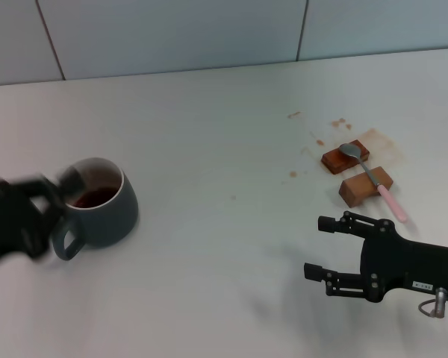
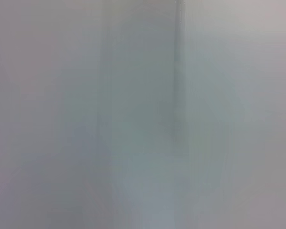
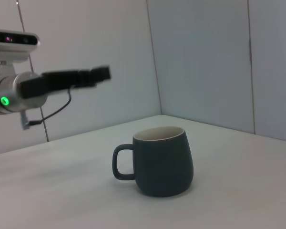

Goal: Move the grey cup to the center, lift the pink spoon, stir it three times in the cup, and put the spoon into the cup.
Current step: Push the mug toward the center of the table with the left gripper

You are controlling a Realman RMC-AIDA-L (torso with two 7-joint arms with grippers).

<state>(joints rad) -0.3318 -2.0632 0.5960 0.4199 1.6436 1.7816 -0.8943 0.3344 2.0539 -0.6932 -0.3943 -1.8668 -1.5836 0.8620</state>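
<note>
The grey cup stands upright at the left of the white table, with dark liquid inside and its handle toward my left arm. It also shows in the right wrist view. My left gripper is a motion-blurred dark shape beside the cup's handle; in the right wrist view it hangs in the air above and to the side of the cup, apart from it. The pink spoon lies across two brown wooden blocks at the right. My right gripper is open and empty, low over the table just in front of the spoon.
The two wooden blocks sit at the right, with brown stains on the table around them. A tiled wall runs along the back edge. The left wrist view shows only a blurred grey surface.
</note>
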